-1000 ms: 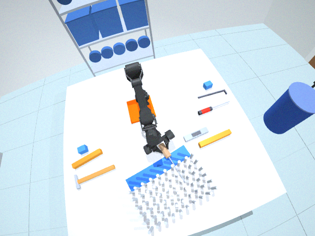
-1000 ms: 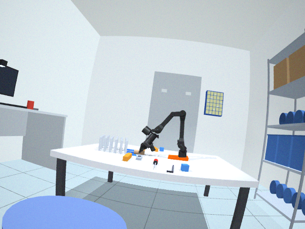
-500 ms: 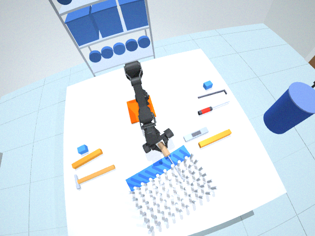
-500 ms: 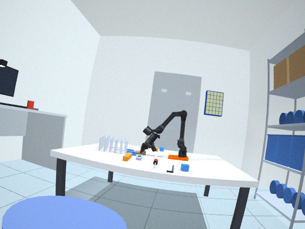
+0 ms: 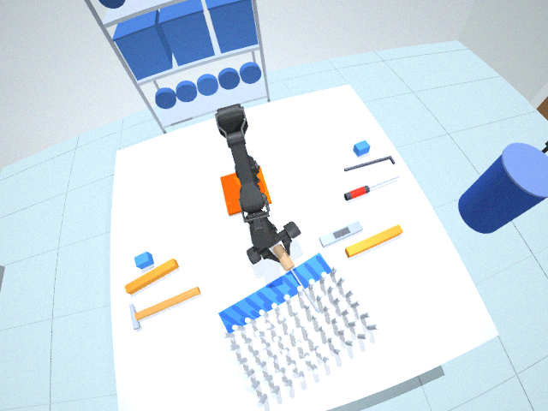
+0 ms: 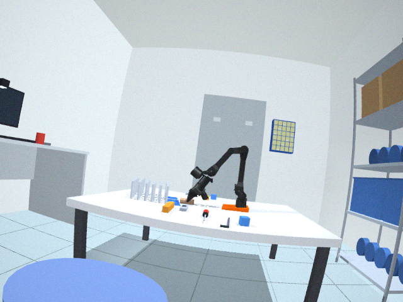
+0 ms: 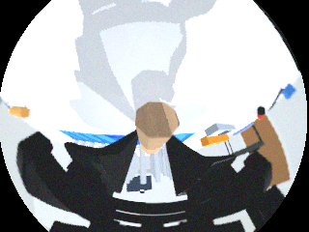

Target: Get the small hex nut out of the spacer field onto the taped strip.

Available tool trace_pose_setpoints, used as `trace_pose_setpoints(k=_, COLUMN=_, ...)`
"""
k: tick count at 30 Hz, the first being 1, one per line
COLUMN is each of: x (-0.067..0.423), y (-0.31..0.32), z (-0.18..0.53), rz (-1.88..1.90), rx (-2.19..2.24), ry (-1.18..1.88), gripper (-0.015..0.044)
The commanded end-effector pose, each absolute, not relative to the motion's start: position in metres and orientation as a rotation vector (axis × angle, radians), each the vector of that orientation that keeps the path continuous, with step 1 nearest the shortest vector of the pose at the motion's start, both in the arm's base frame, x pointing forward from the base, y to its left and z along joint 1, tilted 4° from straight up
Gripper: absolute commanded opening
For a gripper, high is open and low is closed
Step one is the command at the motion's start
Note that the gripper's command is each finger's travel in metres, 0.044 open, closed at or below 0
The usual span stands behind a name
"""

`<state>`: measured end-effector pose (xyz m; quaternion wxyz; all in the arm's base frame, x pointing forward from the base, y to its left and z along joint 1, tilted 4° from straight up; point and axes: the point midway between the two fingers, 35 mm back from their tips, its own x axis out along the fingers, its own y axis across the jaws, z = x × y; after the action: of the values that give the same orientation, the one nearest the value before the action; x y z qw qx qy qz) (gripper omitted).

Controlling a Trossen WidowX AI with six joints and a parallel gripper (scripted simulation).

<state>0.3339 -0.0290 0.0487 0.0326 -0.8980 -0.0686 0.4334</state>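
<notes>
My gripper point(image 5: 277, 254) point(image 6: 192, 195) point(image 7: 153, 133) is shut on the wooden handle point(image 5: 283, 259) point(image 7: 156, 126) of a hook tool. It hovers low at the near edge of the blue taped strip point(image 5: 247, 306) point(image 6: 172, 201) point(image 7: 91, 135). The tool's thin wire shaft point(image 5: 303, 289) crosses the strip and reaches in among the front rows of the standing metal spacers point(image 5: 300, 345) point(image 6: 149, 190). The spacers stand upright. The hex nut is hidden among them; I cannot see it in any view.
A hex key point(image 5: 369, 163), a red-handled screwdriver point(image 5: 357, 193), a blue cube point(image 5: 361, 148), a grey plate point(image 5: 341, 233) and a yellow bar point(image 5: 373, 241) lie to the right. A blue cube point(image 5: 144, 259), an orange bar point(image 5: 151, 276) and a hammer lie to the left.
</notes>
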Motion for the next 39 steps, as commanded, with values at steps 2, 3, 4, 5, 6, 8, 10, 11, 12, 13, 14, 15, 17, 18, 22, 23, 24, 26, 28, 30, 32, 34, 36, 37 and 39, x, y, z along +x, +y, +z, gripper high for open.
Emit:
trace_pose_setpoints(k=2, x=0.329, y=-0.028, z=0.049, rz=1.334, rx=-2.765, ry=-0.218, gripper=0.0)
trace_pose_setpoints(k=3, x=0.328, y=-0.028, z=0.049, rz=1.334, rx=-2.765, ry=-0.218, gripper=0.0)
trace_pose_setpoints(k=4, x=0.327, y=-0.028, z=0.049, rz=1.335, rx=-2.765, ry=-0.218, gripper=0.0)
trace_pose_setpoints(k=5, x=0.327, y=-0.028, z=0.049, rz=1.335, rx=-2.765, ry=-0.218, gripper=0.0)
trace_pose_setpoints(k=6, x=0.326, y=-0.029, z=0.049, rz=1.335, rx=-2.765, ry=-0.218, gripper=0.0)
trace_pose_setpoints(k=8, x=0.325, y=-0.029, z=0.048, rz=1.335, rx=-2.765, ry=-0.218, gripper=0.0)
trace_pose_setpoints(k=10, x=0.323, y=-0.029, z=0.048, rz=1.335, rx=-2.765, ry=-0.218, gripper=0.0)
trace_pose_setpoints(k=11, x=0.323, y=-0.029, z=0.048, rz=1.335, rx=-2.765, ry=-0.218, gripper=0.0)
trace_pose_setpoints(k=12, x=0.322, y=-0.029, z=0.048, rz=1.335, rx=-2.765, ry=-0.218, gripper=0.0)
trace_pose_setpoints(k=13, x=0.321, y=-0.029, z=0.048, rz=1.335, rx=-2.765, ry=-0.218, gripper=0.0)
trace_pose_setpoints(k=14, x=0.321, y=-0.029, z=0.048, rz=1.335, rx=-2.765, ry=-0.218, gripper=0.0)
trace_pose_setpoints(k=15, x=0.32, y=-0.029, z=0.048, rz=1.336, rx=-2.765, ry=-0.218, gripper=0.0)
trace_pose_setpoints(k=17, x=0.319, y=-0.029, z=0.048, rz=1.336, rx=-2.765, ry=-0.218, gripper=0.0)
trace_pose_setpoints(k=18, x=0.318, y=-0.029, z=0.048, rz=1.336, rx=-2.765, ry=-0.218, gripper=0.0)
trace_pose_setpoints(k=22, x=0.315, y=-0.029, z=0.047, rz=1.336, rx=-2.765, ry=-0.218, gripper=0.0)
trace_pose_setpoints(k=23, x=0.315, y=-0.03, z=0.047, rz=1.336, rx=-2.765, ry=-0.218, gripper=0.0)
trace_pose_setpoints(k=24, x=0.314, y=-0.03, z=0.047, rz=1.336, rx=-2.765, ry=-0.218, gripper=0.0)
trace_pose_setpoints(k=26, x=0.313, y=-0.03, z=0.047, rz=1.337, rx=-2.765, ry=-0.218, gripper=0.0)
trace_pose_setpoints(k=28, x=0.312, y=-0.03, z=0.047, rz=1.337, rx=-2.765, ry=-0.218, gripper=0.0)
trace_pose_setpoints(k=30, x=0.31, y=-0.03, z=0.047, rz=1.337, rx=-2.765, ry=-0.218, gripper=0.0)
trace_pose_setpoints(k=32, x=0.309, y=-0.03, z=0.047, rz=1.337, rx=-2.765, ry=-0.218, gripper=0.0)
trace_pose_setpoints(k=34, x=0.308, y=-0.03, z=0.047, rz=1.337, rx=-2.764, ry=-0.218, gripper=0.0)
trace_pose_setpoints(k=36, x=0.307, y=-0.03, z=0.047, rz=1.337, rx=-2.764, ry=-0.218, gripper=0.0)
trace_pose_setpoints(k=37, x=0.306, y=-0.03, z=0.047, rz=1.338, rx=-2.764, ry=-0.218, gripper=0.0)
trace_pose_setpoints(k=39, x=0.305, y=-0.03, z=0.046, rz=1.338, rx=-2.764, ry=-0.218, gripper=0.0)
